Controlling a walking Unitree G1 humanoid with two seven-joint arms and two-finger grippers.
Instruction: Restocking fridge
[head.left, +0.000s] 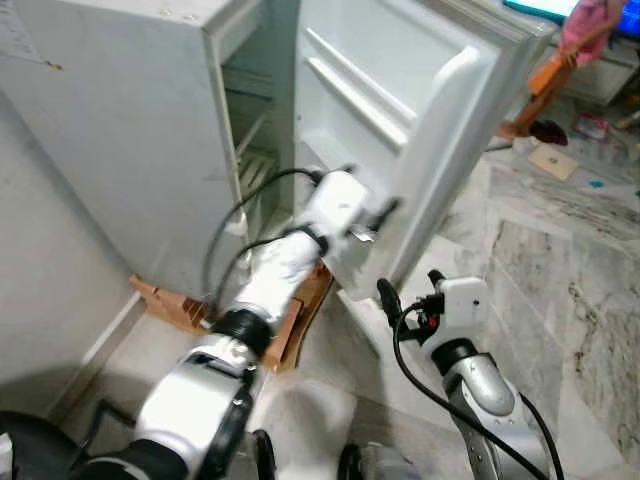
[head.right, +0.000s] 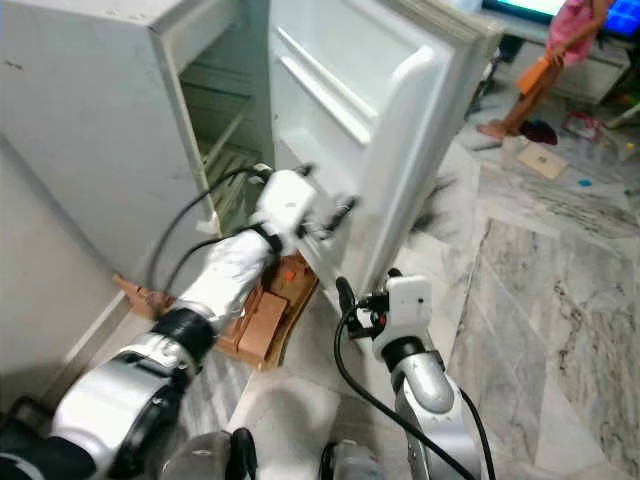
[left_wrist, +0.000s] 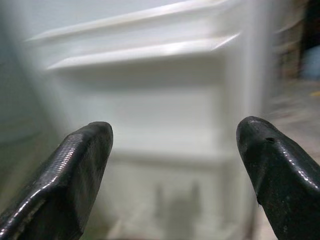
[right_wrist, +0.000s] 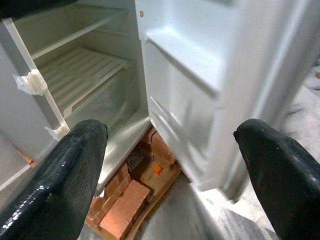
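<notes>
A white fridge (head.left: 130, 120) stands with its door (head.left: 430, 120) swung wide open. The door's inner shelves (head.left: 350, 95) and the wire shelves (right_wrist: 80, 70) inside the cabinet hold nothing that I can see. My left gripper (head.left: 375, 222) reaches to the lower inside of the door, open, with nothing between its fingers (left_wrist: 75, 170). My right gripper (head.left: 410, 285) hovers lower, just in front of the door's bottom corner, also open and holding nothing; its wrist view looks into the cabinet past its fingers (right_wrist: 65, 175).
The fridge rests on red bricks (right_wrist: 125, 205) and a wooden board (head.left: 170, 305) on the floor. A grey wall (head.left: 40, 300) runs on the left. Marble floor (head.left: 560, 260) stretches to the right. A person (head.left: 585, 30) stands far back right, with small items scattered nearby.
</notes>
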